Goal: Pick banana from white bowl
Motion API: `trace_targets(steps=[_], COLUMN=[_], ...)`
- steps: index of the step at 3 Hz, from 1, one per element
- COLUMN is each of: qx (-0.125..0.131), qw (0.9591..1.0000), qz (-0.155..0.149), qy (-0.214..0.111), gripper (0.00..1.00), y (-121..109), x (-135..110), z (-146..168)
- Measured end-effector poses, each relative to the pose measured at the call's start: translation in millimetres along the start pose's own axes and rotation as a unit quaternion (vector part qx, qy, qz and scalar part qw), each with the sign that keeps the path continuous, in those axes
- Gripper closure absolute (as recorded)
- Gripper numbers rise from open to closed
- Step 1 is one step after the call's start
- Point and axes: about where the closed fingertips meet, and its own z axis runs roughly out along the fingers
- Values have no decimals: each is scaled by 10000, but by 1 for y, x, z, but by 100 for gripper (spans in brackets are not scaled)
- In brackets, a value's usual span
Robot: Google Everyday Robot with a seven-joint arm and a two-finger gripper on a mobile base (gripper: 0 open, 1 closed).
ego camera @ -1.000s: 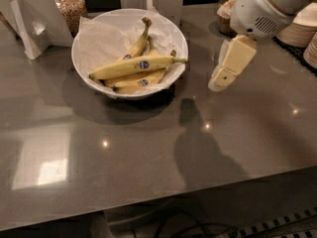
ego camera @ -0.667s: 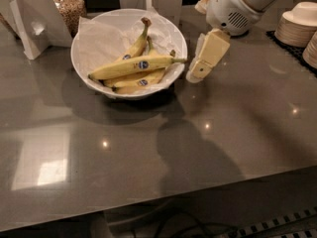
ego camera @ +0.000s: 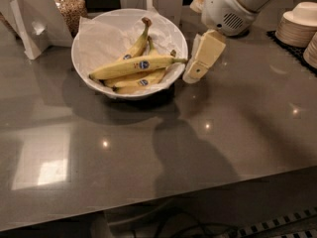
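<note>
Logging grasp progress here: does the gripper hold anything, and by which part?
Nothing is held. The gripper hangs just outside the white bowl, at its right rim, and the banana lies in the bowl.

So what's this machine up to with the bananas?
A robot is after the longest banana in the white bowl on the table. Its gripper hangs just outside the bowl's right rim, near the banana's stem end, holding nothing. The banana lies untouched on the other bananas.
</note>
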Motion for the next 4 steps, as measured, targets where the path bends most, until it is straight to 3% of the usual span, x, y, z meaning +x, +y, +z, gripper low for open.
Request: trace_targets(steps=[2,4], qx=[22,-168], qw=[9955,9896], qz=[-773,-1181], qy=[-541,-806], gripper=[4,41], y=[-14,-20], x=[-49,-65], z=[47,92])
